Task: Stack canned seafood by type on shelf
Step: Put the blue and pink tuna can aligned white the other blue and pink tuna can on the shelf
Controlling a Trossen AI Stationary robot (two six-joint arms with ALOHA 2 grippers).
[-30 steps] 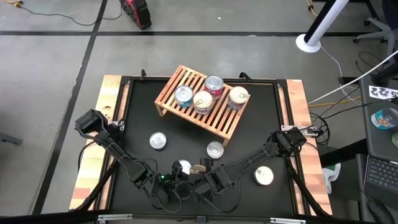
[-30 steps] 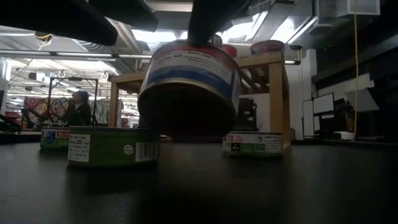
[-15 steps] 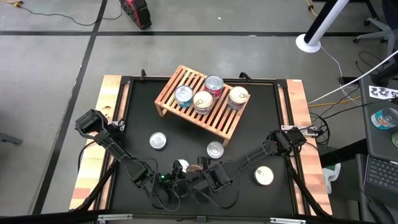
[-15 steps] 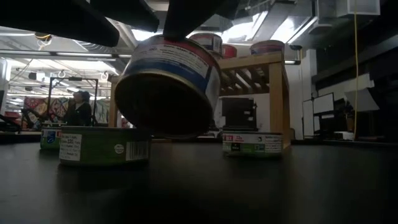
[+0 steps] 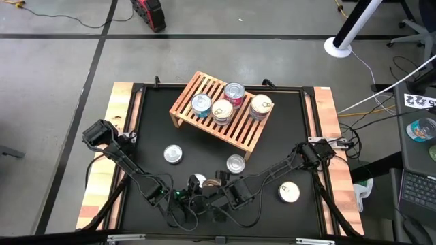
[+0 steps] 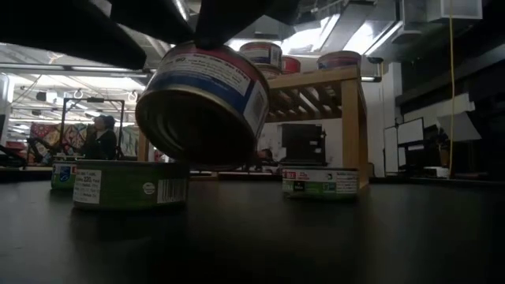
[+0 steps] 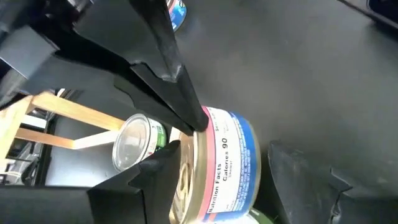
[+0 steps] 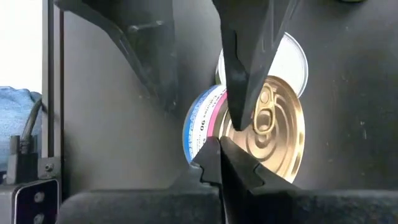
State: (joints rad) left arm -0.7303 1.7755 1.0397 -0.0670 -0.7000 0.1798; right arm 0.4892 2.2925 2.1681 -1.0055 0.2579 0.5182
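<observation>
Black table (image 5: 286, 133), slatted wooden shelf (image 5: 238, 135) sitting toward the far side, a few tins (image 5: 261, 104) already on top. Both arms crowded at the near edge. Left gripper (image 7: 214, 177) spread wide either side of a blue-and-pink can (image 6: 201, 102), not clamped. Right gripper (image 8: 225, 138) pressed together, pinching that can's lid rim. Can lifted off the table, tilted, just above a green-labelled tin (image 6: 130, 184).
</observation>
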